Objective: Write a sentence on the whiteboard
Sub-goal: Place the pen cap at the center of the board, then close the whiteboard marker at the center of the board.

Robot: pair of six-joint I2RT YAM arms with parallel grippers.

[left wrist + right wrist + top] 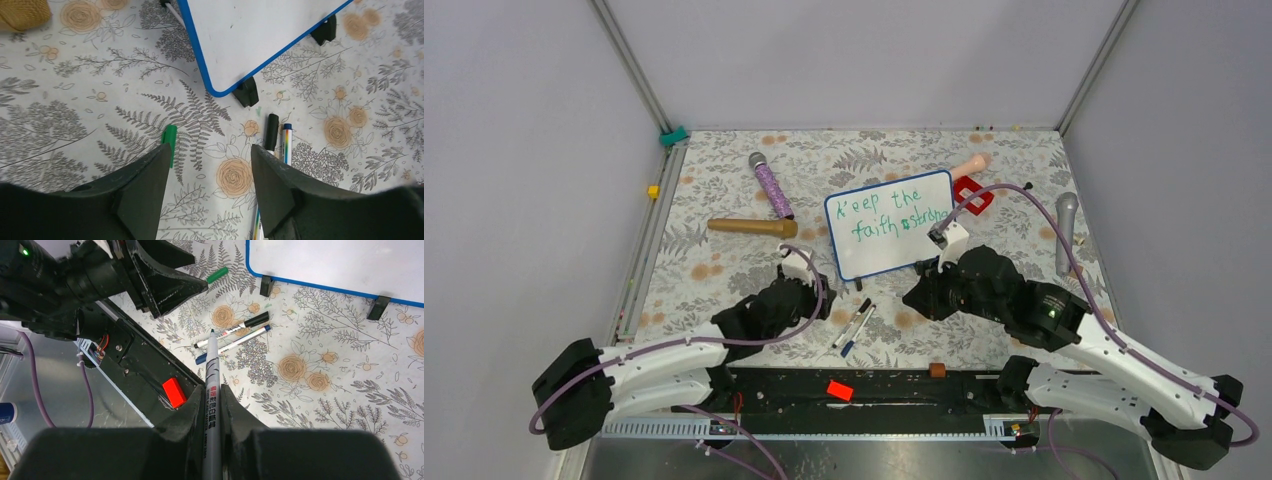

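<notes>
**Left to right across the surface (714, 270).**

**Left end effector (210, 155):** released, its two fingers standing apart with nothing between them. A green cap (169, 137) lies flat on the surface just beside the tip of its left finger. Ahead of this end effector and a little to its right stands the near corner of the whiteboard (884, 250), raised on short black feet. Two loose pens (271, 131) lie side by side just off its right finger, apart from the board.

**Centre:** the whiteboard carries the sentence (889, 215) in green, in two lines reading "Keep the faith strong". The last word runs up to the right rim. The board's long axis runs across the surface, slightly skewed, spanning from ahead of one end effector to ahead of the other.

**Right end effector (212, 395):** clenched on an uncapped marker (211, 365), which lies along the fingers with its tip out ahead. That tip points at the loose pens and toward the left arm, not at the board. The board lies ahead and off to the right of the tip. The left arm is the nearer to the board, close by its lower left corner.

**Judgement:** the writing looks complete, so the coming move probably turns on marker and cap. The cap lies ahead of the marker tip, beyond the loose pens, on the left end effector's side. Its long axis slants across the marker's rather than lining up with it.
</notes>
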